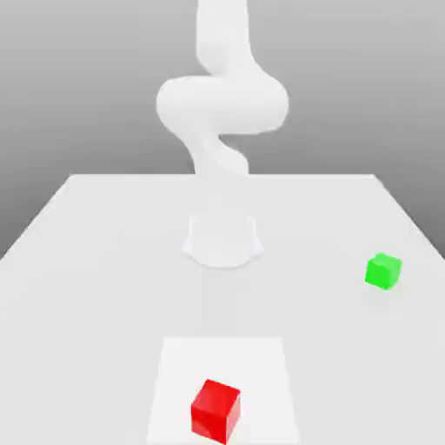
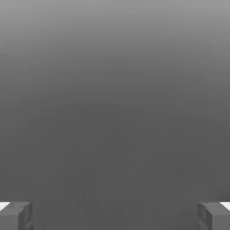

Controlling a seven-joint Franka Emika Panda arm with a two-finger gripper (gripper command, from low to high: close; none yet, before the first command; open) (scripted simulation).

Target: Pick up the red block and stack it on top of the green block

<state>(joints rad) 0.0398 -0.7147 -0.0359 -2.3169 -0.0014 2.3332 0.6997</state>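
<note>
Meanwhile, the gripper hangs with jaws wide and empty; the red block sits at the exterior view's bottom center, the green block well apart at right.

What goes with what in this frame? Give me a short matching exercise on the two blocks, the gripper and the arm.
Things:
1. red block
2. green block
3. gripper
4. arm

Descriptions:
A. open, nothing between the fingers
B. on the table toward the exterior view's right
C. white, rising from a round base on the table
D. on the table at the near edge of the exterior view

Pairs: 1-D, 2-B, 3-A, 4-C
</note>
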